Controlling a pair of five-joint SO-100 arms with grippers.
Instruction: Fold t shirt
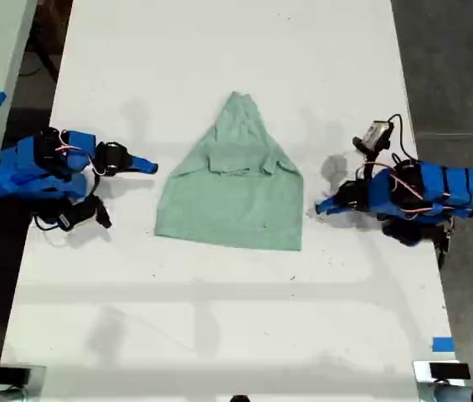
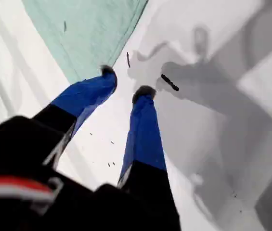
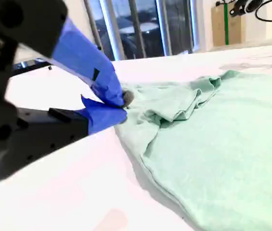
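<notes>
White table point(image 1: 219, 318), t shirt point(image 1: 234, 188) between pincers

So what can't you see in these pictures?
Exterior view: the t shirt has its sleeves folded in, so the cloth underneath is hidden.
Second wrist view: my second end effector covers the shirt's edge, so I can't tell if it's pinching.
First wrist view: most of the shirt is cut off by the picture's edge beyond my first end effector.

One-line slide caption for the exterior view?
Partly folded pale mint-green cloth t-shirt lies on the white table between two blue arms.
</notes>
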